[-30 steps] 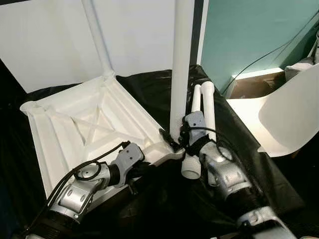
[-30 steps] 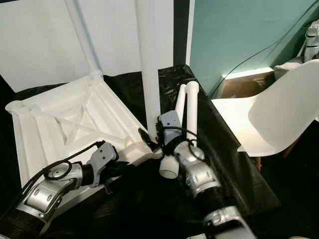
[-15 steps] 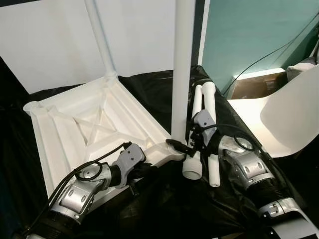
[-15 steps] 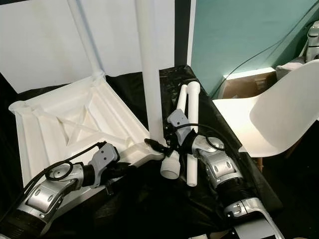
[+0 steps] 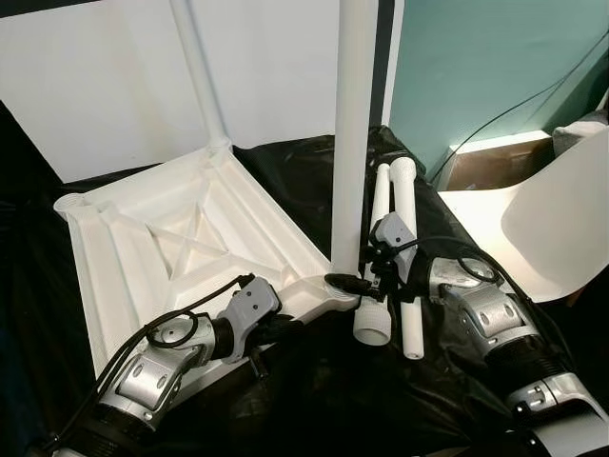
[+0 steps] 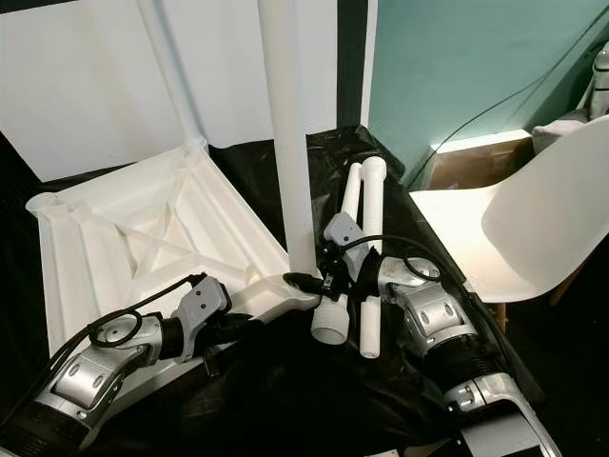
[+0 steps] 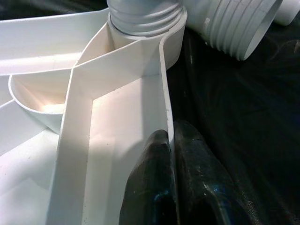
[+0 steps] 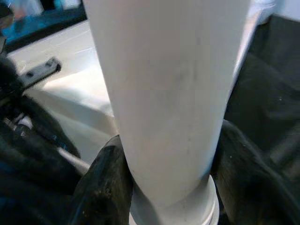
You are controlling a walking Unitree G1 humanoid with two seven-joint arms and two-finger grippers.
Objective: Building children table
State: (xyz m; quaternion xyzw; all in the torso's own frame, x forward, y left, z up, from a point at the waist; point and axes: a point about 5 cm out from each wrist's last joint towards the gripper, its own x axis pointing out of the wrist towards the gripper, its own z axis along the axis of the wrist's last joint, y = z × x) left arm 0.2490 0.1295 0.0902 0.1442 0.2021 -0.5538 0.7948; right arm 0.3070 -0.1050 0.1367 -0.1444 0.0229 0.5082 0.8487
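The black cloth (image 5: 314, 400) covers the work surface, likely so the white parts slide little and stay clean. On it, toward nine o'clock, the tabletop (image 5: 181, 243) lies upside down with its ribbed underside up, which puts the corner sockets where legs can be screwed in. One leg (image 5: 197, 71) already stands in the far corner at about eleven o'clock.

A second leg (image 5: 354, 133) rises upright from the near corner at the centre of the head views. The right gripper (image 5: 366, 276) comes in from four o'clock and closes on this leg low down, just above the socket; the right wrist view shows a black finger (image 8: 105, 187) pressed on each side of the tube. Gripping that low probably lets it turn the thread without the tall leg swaying.

The left gripper (image 5: 276, 328) reaches in from seven o'clock and pinches the tabletop's near rim, one finger (image 7: 150, 187) inside the wall and one outside, close to that socket. This looks like a brace, so the top cannot spin while the leg is twisted. The thread (image 7: 143, 11) at the socket appears partly exposed, so the leg seems not fully seated.

Two spare legs (image 5: 404, 248) lie side by side just past the right gripper at two o'clock, within reach for the remaining corners. A white chair (image 5: 552, 224) stands apart at three o'clock.
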